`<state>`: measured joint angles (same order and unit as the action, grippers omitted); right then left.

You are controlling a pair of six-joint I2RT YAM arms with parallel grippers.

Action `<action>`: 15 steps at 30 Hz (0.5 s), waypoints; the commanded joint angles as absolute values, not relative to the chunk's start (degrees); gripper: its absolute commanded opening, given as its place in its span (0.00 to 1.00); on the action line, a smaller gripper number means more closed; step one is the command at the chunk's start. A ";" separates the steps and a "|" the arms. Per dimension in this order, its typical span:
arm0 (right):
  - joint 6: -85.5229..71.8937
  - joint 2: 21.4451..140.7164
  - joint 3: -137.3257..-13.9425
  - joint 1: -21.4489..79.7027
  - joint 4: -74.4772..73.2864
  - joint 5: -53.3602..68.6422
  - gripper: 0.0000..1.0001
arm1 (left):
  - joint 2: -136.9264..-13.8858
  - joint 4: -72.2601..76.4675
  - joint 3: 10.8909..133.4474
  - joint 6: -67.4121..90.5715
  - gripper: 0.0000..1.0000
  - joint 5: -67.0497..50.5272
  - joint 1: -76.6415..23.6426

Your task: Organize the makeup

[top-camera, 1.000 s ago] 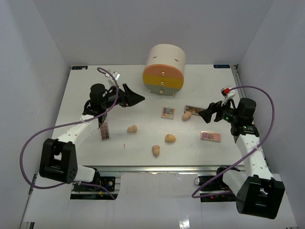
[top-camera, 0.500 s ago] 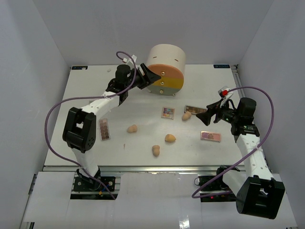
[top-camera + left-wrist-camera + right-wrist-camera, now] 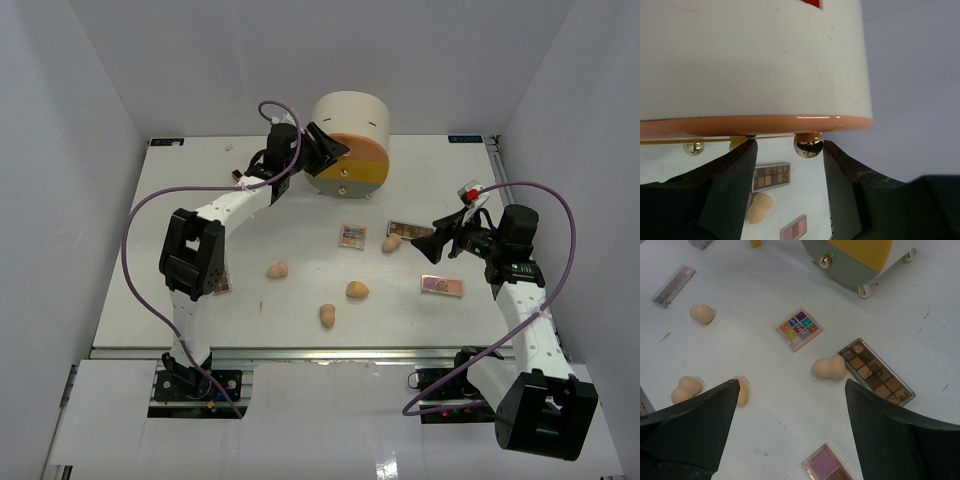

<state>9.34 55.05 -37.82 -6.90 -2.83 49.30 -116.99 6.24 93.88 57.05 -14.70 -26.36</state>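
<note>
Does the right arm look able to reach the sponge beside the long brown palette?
Probably yes. The right gripper hangs open just short of the sponge, with nothing between them. The palette lies close against one side of the sponge and might get nudged.

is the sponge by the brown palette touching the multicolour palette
Apart. The right wrist view shows bare table between the sponge and the multicolour palette.
</note>
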 commanded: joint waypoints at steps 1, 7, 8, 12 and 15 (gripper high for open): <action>9.03 54.14 -39.22 -6.94 -0.70 50.62 0.93 | -116.74 4.68 96.59 58.75 0.63 -13.08 -26.94; 8.88 54.11 -39.20 -6.94 -0.70 50.92 0.93 | -117.28 4.60 97.10 59.69 0.50 -12.71 -27.37; 8.84 54.14 -39.16 -6.94 -0.70 50.94 0.92 | -117.49 4.29 97.44 59.84 0.48 -12.42 -27.46; 8.79 54.17 -38.96 -6.94 -0.70 50.89 0.92 | -118.21 3.05 98.67 60.12 0.43 -11.08 -27.98; 8.81 54.21 -38.94 -6.94 -0.70 50.96 0.93 | -118.54 1.99 99.33 59.83 0.35 -10.09 -28.49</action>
<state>9.19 55.05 -37.82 -6.90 -2.83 49.70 -117.98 4.49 96.82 59.59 -12.63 -27.64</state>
